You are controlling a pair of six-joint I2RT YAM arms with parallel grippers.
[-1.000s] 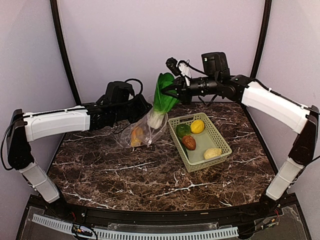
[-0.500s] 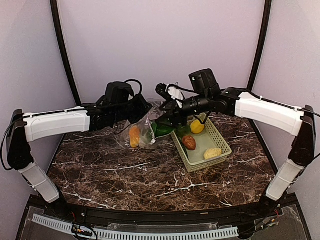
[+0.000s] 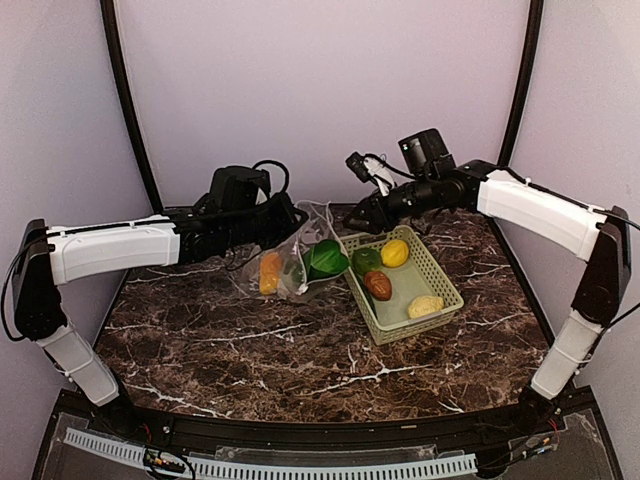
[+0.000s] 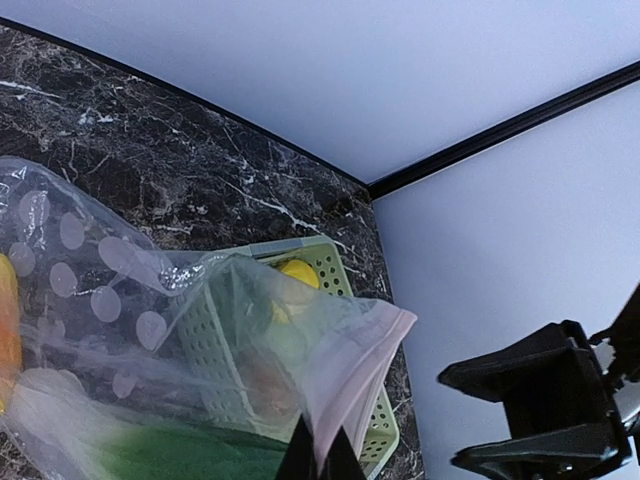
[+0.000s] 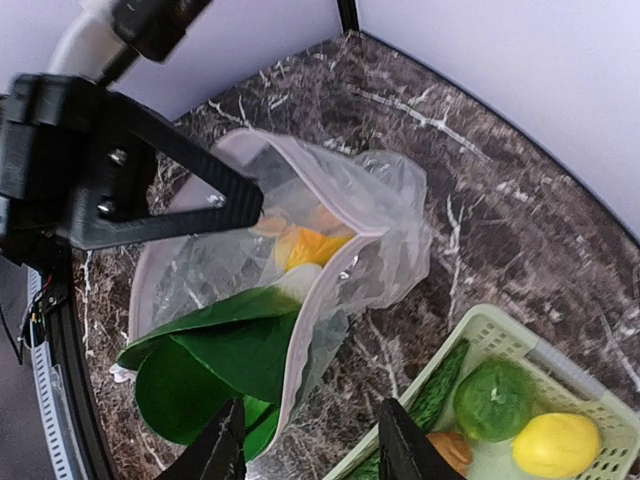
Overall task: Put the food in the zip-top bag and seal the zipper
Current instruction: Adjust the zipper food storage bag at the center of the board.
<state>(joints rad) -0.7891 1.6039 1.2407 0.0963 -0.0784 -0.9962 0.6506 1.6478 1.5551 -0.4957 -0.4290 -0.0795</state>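
Observation:
The zip-top bag [image 3: 287, 268] lies on the table with its mouth held up. My left gripper [image 3: 290, 214] is shut on the bag's pink zipper strip [image 4: 362, 345], pinched between the fingertips [image 4: 322, 462]. The bok choy [image 3: 325, 258] is stalk-first in the bag, and its green leaves [image 5: 215, 360] stick out of the mouth. An orange-yellow piece [image 3: 268, 272] is inside the bag [image 5: 340, 215]. My right gripper [image 3: 353, 224] is open and empty just above and right of the bag's mouth [image 5: 312, 455].
The light green lattice basket [image 3: 442, 278] stands right of the bag. It holds the lemon [image 3: 394, 252], green pepper [image 3: 366, 260], red-brown piece [image 3: 378, 285] and pale yellow piece [image 3: 425, 306]. The back wall is close behind both grippers.
The right gripper lowered the bok choy into the bag, let go of it and drew back up and to the right. The left gripper kept hold of the bag's mouth.

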